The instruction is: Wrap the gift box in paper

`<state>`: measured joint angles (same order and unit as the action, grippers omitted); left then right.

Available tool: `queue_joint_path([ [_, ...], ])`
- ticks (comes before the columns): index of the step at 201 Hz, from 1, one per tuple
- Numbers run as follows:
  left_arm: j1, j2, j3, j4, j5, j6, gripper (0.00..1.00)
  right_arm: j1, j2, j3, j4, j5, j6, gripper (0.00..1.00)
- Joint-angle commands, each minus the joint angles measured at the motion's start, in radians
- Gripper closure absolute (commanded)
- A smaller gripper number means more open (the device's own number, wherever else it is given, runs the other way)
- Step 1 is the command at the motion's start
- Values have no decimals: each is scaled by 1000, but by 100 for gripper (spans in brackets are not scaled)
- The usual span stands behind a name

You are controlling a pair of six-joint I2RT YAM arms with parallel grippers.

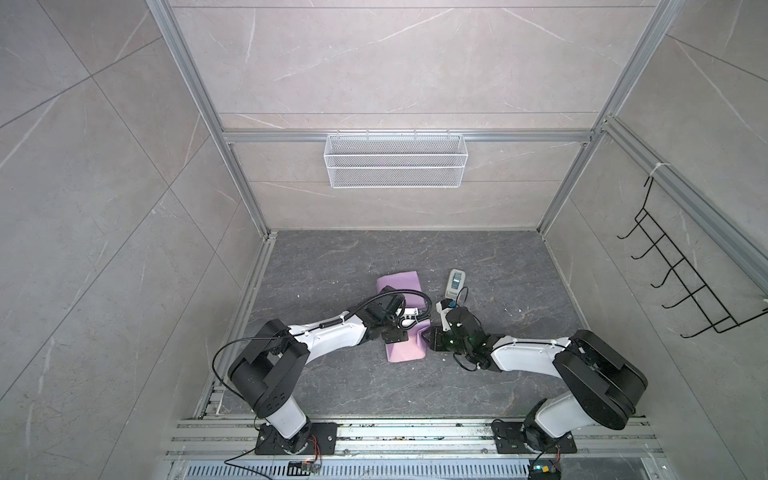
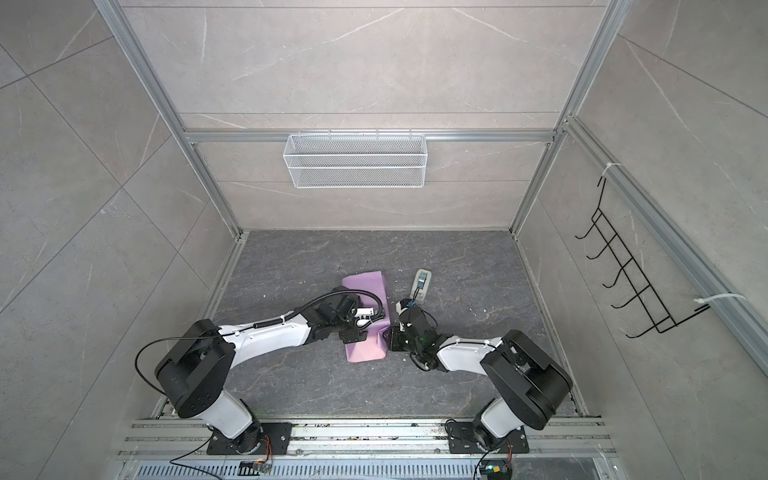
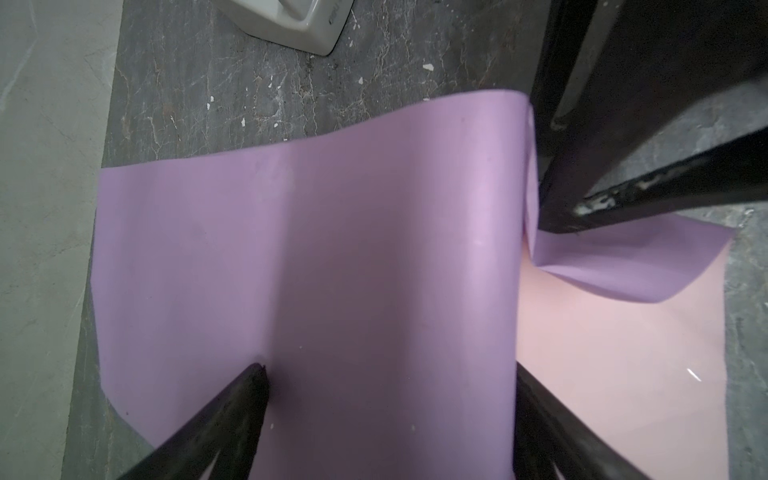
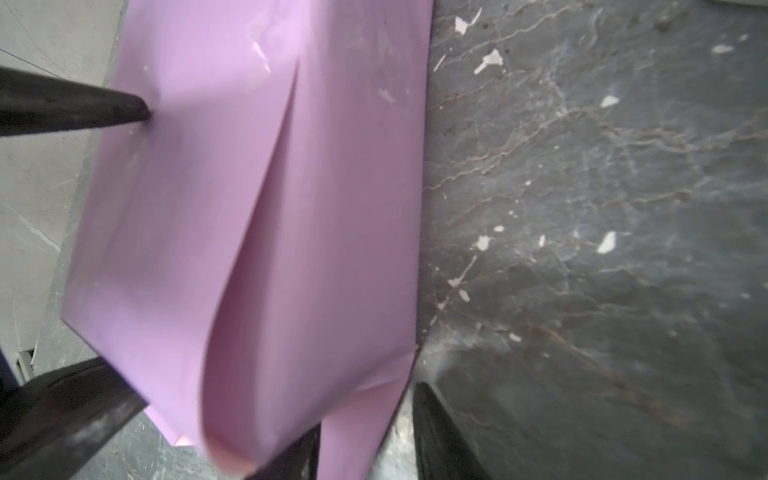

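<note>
The paper (image 1: 405,353) (image 2: 365,353) lies folded into a mound in mid-floor, lilac side out, with some pale pink face (image 3: 602,353) showing at one end. The gift box is hidden beneath it. My left gripper (image 1: 397,338) (image 2: 353,336) (image 3: 388,374) is open wide and pressed down on the lilac top, one fingertip (image 3: 257,372) denting the sheet. My right gripper (image 1: 432,338) (image 2: 390,338) (image 4: 365,419) stands at the fold's right edge. Its jaws are partly apart around a loose lilac flap (image 4: 353,428), with a gap of floor still showing beside one finger (image 4: 428,415).
A small grey-white handheld device (image 1: 456,282) (image 2: 422,282) (image 3: 286,20) lies just beyond the right gripper. A white wire basket (image 1: 395,160) hangs on the back wall and a black hook rack (image 1: 681,270) on the right wall. White flecks dot the dark floor (image 4: 602,208).
</note>
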<state>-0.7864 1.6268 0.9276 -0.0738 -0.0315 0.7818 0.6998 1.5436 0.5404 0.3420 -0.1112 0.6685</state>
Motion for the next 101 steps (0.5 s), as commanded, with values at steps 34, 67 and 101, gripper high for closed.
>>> queue_joint_path([
  [34, -2, -1, 29, -36, 80, -30, 11, 33, 39, -5, 78, 35, 40, 64],
  [67, -2, -16, 41, -39, 115, -64, 8, 38, 44, -22, 94, 63, 46, 66],
  [101, -2, -41, 38, -7, 131, -118, 4, 40, 50, -31, 112, 66, 52, 68],
])
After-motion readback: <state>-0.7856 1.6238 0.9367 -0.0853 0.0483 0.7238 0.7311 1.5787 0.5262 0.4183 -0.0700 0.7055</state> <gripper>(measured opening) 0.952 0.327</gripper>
